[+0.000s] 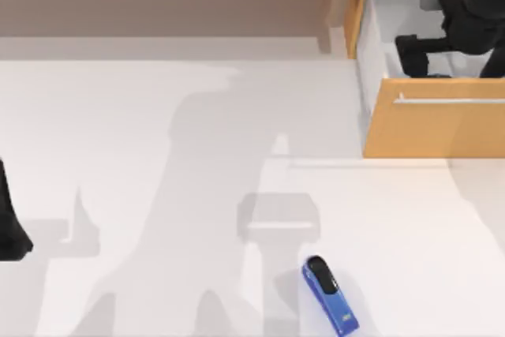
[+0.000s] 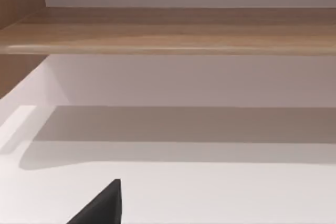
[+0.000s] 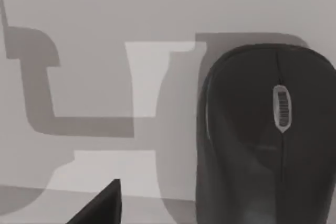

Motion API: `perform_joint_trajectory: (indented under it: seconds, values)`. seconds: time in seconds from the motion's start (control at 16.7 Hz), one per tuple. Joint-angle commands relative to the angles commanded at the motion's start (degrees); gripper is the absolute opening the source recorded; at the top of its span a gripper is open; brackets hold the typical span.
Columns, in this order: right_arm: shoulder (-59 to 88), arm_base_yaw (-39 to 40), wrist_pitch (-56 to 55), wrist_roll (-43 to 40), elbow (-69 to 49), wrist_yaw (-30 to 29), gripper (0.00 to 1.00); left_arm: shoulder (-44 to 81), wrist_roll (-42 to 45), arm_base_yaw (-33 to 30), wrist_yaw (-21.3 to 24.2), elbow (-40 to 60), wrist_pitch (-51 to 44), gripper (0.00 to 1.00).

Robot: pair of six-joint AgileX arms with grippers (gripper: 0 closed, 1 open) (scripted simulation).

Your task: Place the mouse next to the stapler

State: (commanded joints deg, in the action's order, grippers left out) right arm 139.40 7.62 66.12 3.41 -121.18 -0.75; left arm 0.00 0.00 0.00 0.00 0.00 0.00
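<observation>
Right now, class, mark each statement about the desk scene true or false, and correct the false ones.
1. The stapler lies on the table. True.
2. The mouse lies beside the stapler. False: it is in the open drawer, under the right gripper.
3. The drawer is shut. False: it is pulled open.
4. The left arm is at the table's left edge. True.

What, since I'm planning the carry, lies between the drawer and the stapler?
Bare table, shadows alone, between the drawer front and the stapler, seen in the top view.
</observation>
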Motion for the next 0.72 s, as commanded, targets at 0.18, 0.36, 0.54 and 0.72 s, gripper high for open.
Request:
perform_joint_trajectory:
  seconds: [0.18,0.36,0.54,0.72]
  values:
    - [0.74,-0.02,-1.69,-0.03,0.75,-0.02,1.00,0.00,0.00,0.00,0.00,0.00,0.00,1.00]
    - [1.23,-0.05,-2.17,-0.03,0.90,0.00,1.00,0.00,0.00,0.00,0.00,0.00,0.00,1.00]
    - [1.23,-0.05,-2.17,-0.03,0.90,0.00,0.92,0.00,0.00,0.00,0.00,0.00,0.00,1.00]
    - [1.23,-0.05,-2.17,-0.03,0.90,0.00,0.70,0.00,0.00,0.00,0.00,0.00,0.00,1.00]
